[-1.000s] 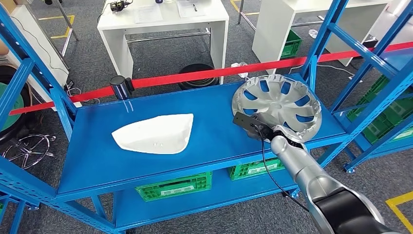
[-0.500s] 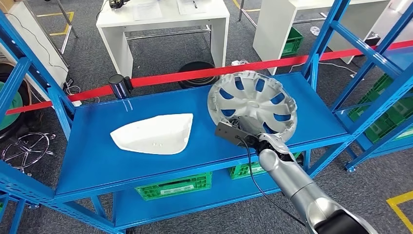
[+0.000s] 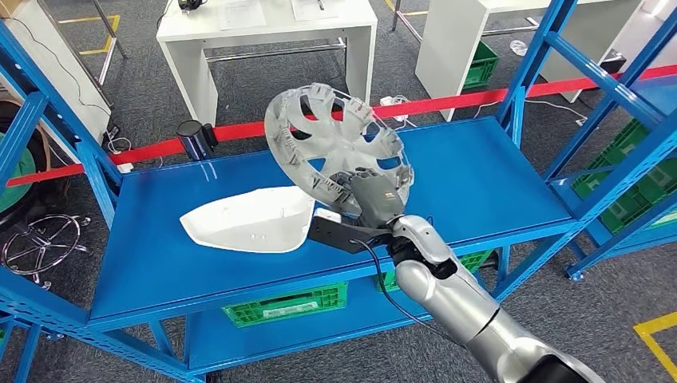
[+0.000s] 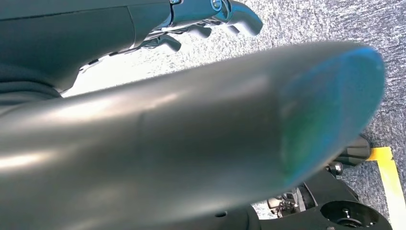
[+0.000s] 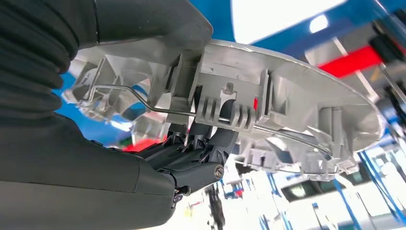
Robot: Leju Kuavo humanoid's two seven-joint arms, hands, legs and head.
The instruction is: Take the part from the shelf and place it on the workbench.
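Silver plastic wheel cover (image 3: 338, 146) held clear above the blue metal shelf (image 3: 479, 171)

The wheel cover is gripped at its rim by the right hand (image 3: 369, 203), thumb over the edge and dark fingers (image 5: 201, 148) tucked under the ribbed back, so it is carried tilted, presumably to clear the frame. A white moulded panel (image 3: 249, 220) is left lying on the shelf, just beside the cover. The left hand (image 4: 210, 19) is seen with fingers loosely apart, holding nothing.

The right hand (image 3: 374, 201) holds the silver hubcap (image 3: 335, 144) tilted above the blue shelf (image 3: 495, 171).
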